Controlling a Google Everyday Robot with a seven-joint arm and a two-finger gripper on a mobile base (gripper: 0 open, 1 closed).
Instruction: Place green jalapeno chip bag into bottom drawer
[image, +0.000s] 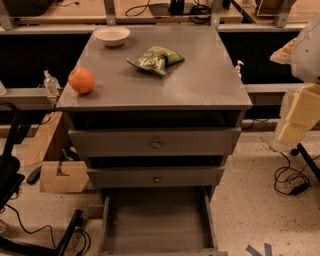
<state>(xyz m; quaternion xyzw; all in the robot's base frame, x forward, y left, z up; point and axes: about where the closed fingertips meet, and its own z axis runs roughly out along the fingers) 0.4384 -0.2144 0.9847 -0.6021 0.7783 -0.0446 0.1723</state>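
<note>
Green jalapeno chip bag (156, 59) on cabinet top (205, 82); bottom drawer (156, 222) open.
My gripper is at the right edge of the frame; it is open.

The crinkled green jalapeno chip bag (156, 59) lies on the cabinet top (200, 85); the bottom drawer (156, 220) stands pulled open.

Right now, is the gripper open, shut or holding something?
Gripper: at right edge, open; crinkled green chip bag lies on grey cabinet top.
</note>
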